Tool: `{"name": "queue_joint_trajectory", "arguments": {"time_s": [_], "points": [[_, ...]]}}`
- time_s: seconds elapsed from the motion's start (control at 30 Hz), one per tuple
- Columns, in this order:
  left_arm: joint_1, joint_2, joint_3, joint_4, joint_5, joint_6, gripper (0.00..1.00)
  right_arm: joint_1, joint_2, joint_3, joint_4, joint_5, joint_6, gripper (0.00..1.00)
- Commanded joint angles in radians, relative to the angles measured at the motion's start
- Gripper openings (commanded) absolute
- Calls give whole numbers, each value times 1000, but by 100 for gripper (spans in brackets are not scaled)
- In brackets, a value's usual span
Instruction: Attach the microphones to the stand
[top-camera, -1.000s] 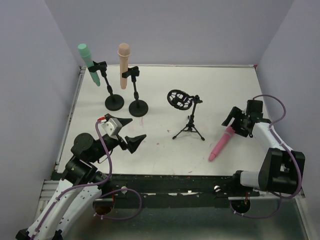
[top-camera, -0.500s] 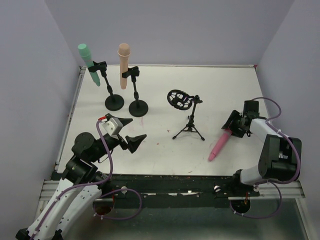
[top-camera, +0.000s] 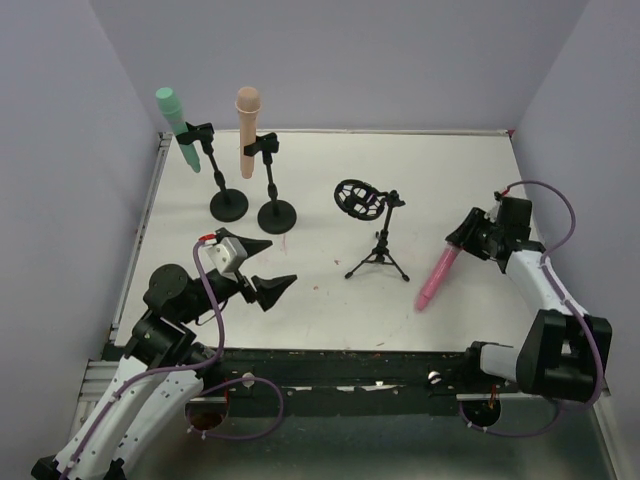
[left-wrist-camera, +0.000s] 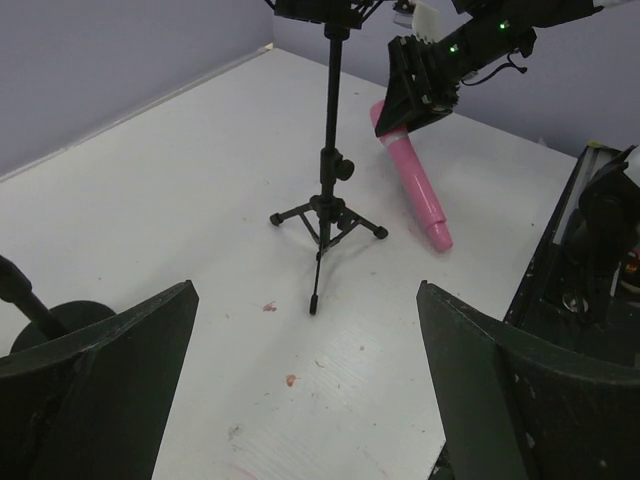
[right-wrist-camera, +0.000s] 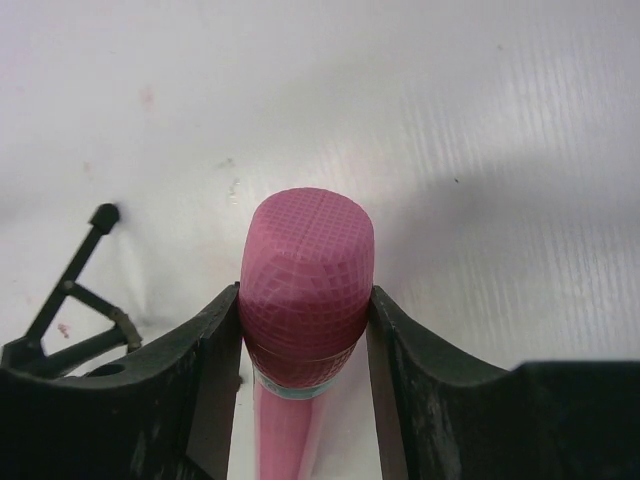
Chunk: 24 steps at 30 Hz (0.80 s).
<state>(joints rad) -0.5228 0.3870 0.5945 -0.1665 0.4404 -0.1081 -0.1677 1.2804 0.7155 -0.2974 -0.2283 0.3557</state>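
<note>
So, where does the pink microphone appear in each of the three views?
Top external: pink microphone, right of centre, slanting.
Left wrist: upper right, right of the tripod stand.
Right wrist: centre, its head inside the right pincer.
Shared landmark: the tripod stand, beside it in every view.

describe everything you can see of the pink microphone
The pink microphone is slim and looks plastic, with a rounded head textured in a fine grid, a pale band beneath it and a tapering handle. It slants across the white table, right of the tripod stand, handle end down on the surface. The right end effector has a finger against each side of the head.
</note>
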Motion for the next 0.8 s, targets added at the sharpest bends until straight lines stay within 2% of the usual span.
{"name": "queue_joint_trajectory", "arguments": {"time_s": [0.0,0.13,0.27,0.4,0.53,0.77], "points": [[6,16,-4,93,145,-70,99,-7,-125,12,90,-117,-95,36],[6,44,-12,162,202,-137,99,-6,-199,85,69,-170,-132,33],[4,67,-13,222,215,-195,99,-6,-224,228,6,-204,-179,31],[1,76,-7,275,224,-260,99,-6,-216,405,-92,-276,-218,31],[-11,121,60,282,242,-297,99,-7,-194,593,-164,-368,-230,30],[-23,214,149,330,250,-355,99,-4,-99,932,-195,-535,-155,29]]}}
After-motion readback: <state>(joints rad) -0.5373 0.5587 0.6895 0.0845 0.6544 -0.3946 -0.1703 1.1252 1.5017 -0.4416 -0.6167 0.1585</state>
